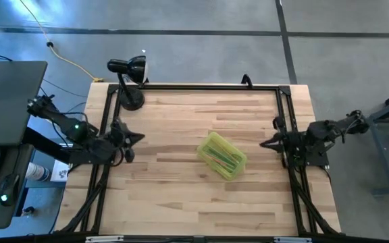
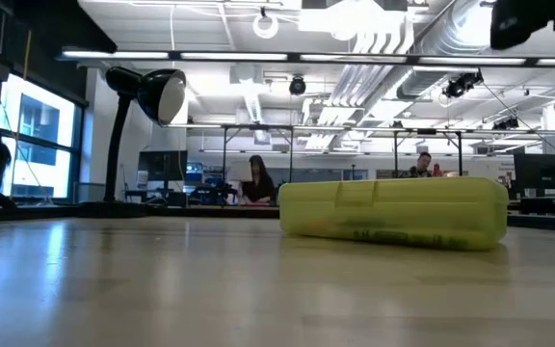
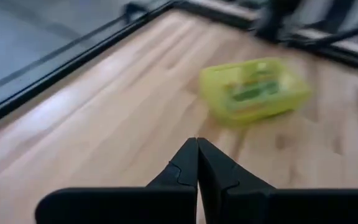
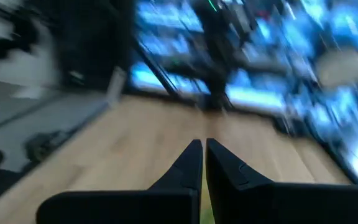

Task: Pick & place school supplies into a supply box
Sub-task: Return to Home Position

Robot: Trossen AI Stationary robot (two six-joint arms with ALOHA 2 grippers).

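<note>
The supply box [image 1: 222, 156] is a translucent yellow-green case lying flat on the table's middle with its lid shut; green and orange supplies show dimly through its wall. It also shows in the low view [image 2: 393, 212] and the left wrist view [image 3: 253, 91]. No loose supplies show on the table. My left gripper [image 1: 139, 137] hangs shut at the table's left side, well clear of the box; its closed fingertips show in its wrist view [image 3: 197, 144]. My right gripper [image 1: 263, 143] hangs shut at the right side, also apart from the box [image 4: 204, 146].
A black desk lamp [image 1: 130, 77] stands at the table's far left corner, its head showing in the low view [image 2: 152, 92]. A black frame rail [image 1: 208, 87] runs along the table's far and side edges. Bare wood [image 1: 181, 202] lies around the box. People sit in the room beyond.
</note>
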